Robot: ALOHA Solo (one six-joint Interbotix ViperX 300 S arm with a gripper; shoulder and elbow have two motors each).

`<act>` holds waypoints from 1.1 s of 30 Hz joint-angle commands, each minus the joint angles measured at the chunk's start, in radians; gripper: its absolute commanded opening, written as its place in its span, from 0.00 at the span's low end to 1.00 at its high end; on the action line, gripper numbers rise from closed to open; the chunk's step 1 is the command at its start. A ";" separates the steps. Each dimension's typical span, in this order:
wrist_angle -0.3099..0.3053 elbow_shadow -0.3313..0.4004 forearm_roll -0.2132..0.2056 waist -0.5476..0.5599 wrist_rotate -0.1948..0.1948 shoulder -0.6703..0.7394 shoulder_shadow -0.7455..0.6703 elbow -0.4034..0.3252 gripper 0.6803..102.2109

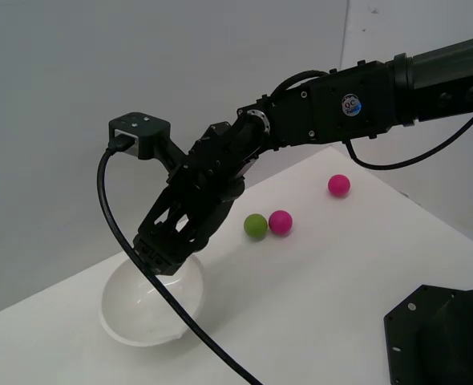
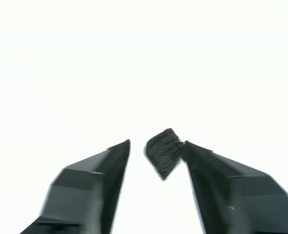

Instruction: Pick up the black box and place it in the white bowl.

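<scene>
Matte black box (image 2: 163,153), small cube: sat between my claw (image 2: 156,151) fingers, touching one finger (image 2: 202,161), a gap on the other side; grip apparently loosened for release. White bowl (image 1: 140,317), glossy: lower left of the exterior frame, directly under the claw (image 1: 166,258), hence the hover. Green ball (image 1: 256,225) and two pink balls (image 1: 280,221) (image 1: 339,185): mid-frame on the surface (image 1: 325,281), well apart from the bowl.

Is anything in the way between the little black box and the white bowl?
Nothing visible. The gripper hangs right over the white bowl, and the black box sits between its fingers with only white bowl behind it.
</scene>
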State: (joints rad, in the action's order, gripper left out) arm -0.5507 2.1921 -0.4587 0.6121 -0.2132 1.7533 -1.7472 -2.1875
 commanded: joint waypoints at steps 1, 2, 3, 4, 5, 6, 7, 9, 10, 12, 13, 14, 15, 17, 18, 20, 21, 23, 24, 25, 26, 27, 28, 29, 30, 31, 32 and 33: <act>-0.003 -0.028 -0.020 0.012 0.002 0.018 -0.023 0.018 0.77; -0.003 -0.028 -0.020 0.012 0.002 0.015 -0.021 0.018 0.82; -0.003 -0.026 -0.021 0.012 0.002 0.014 -0.018 0.018 0.84; -0.003 -0.026 -0.020 0.012 0.002 0.012 -0.018 0.017 0.84; -0.003 -0.026 -0.020 0.012 0.002 0.012 -0.018 0.017 0.84; -0.003 -0.026 -0.020 0.012 0.002 0.012 -0.018 0.017 0.84; -0.005 -0.026 -0.020 0.012 0.002 0.014 -0.018 0.018 0.84; -0.003 -0.025 -0.020 0.012 0.002 0.014 -0.020 0.017 0.84; -0.003 -0.023 -0.020 0.012 0.002 0.015 -0.023 0.015 0.84; -0.005 -0.020 -0.017 0.012 -0.002 0.020 -0.028 0.012 0.84; -0.005 -0.017 -0.015 0.011 -0.002 0.025 -0.031 0.009 0.84; -0.005 -0.014 -0.012 0.009 -0.003 0.031 -0.037 0.006 0.83; -0.005 -0.009 -0.011 0.006 -0.003 0.037 -0.044 0.002 0.83; -0.005 0.003 -0.005 -0.006 -0.005 0.055 -0.064 -0.011 0.80; -0.005 0.011 -0.003 -0.014 -0.005 0.067 -0.074 -0.018 0.77; -0.005 0.029 -0.003 -0.034 -0.006 0.087 -0.094 -0.038 0.68; -0.005 0.038 -0.003 -0.044 -0.008 0.100 -0.106 -0.049 0.62; -0.005 0.058 -0.003 -0.063 -0.012 0.126 -0.130 -0.067 0.52; -0.005 0.067 -0.003 -0.072 -0.014 0.140 -0.144 -0.077 0.49; -0.005 0.075 -0.003 -0.081 -0.015 0.152 -0.158 -0.084 0.45; -0.005 0.083 -0.003 -0.092 -0.015 0.166 -0.172 -0.094 0.42; -0.005 0.092 -0.003 -0.103 -0.015 0.178 -0.183 -0.103 0.39; -0.005 0.101 -0.002 -0.115 -0.015 0.190 -0.195 -0.110 0.34; -0.006 0.110 0.002 -0.126 -0.017 0.202 -0.207 -0.120 0.28; -0.005 0.121 0.005 -0.135 -0.018 0.215 -0.219 -0.129 0.24; -0.005 0.132 0.008 -0.146 -0.020 0.225 -0.230 -0.140 0.20; -0.006 0.140 0.014 -0.155 -0.023 0.236 -0.241 -0.149 0.17; -0.006 0.150 0.017 -0.167 -0.026 0.247 -0.250 -0.158 0.14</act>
State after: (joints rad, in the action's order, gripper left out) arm -0.5461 2.3378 -0.4403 0.4525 -0.2240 1.9589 -1.9497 -2.3347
